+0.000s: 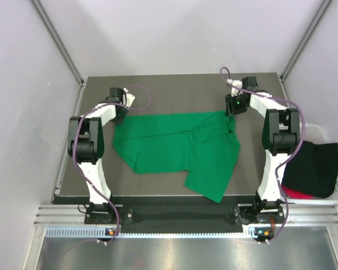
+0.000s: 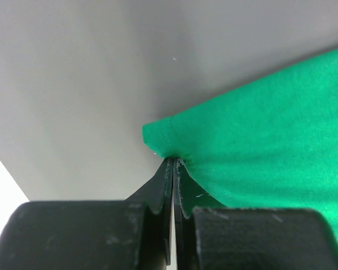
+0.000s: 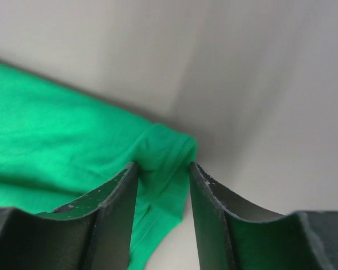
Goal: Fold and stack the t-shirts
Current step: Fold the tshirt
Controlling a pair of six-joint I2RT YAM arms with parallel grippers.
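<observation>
Lying spread on the dark table (image 1: 158,93) is the green t-shirt (image 1: 180,149), a bit crumpled. The left claw (image 2: 173,164) is squeezed tight on the shirt's far left corner. The right claw (image 3: 163,169) is at the far right corner, its fingers partly apart with a fold of green cloth between them; whether they press on it is hard to tell. The black t-shirt (image 1: 312,169) sits bunched in a white basket (image 1: 322,133) off to the right, with a red t-shirt (image 1: 296,195) peeking out under it.
</observation>
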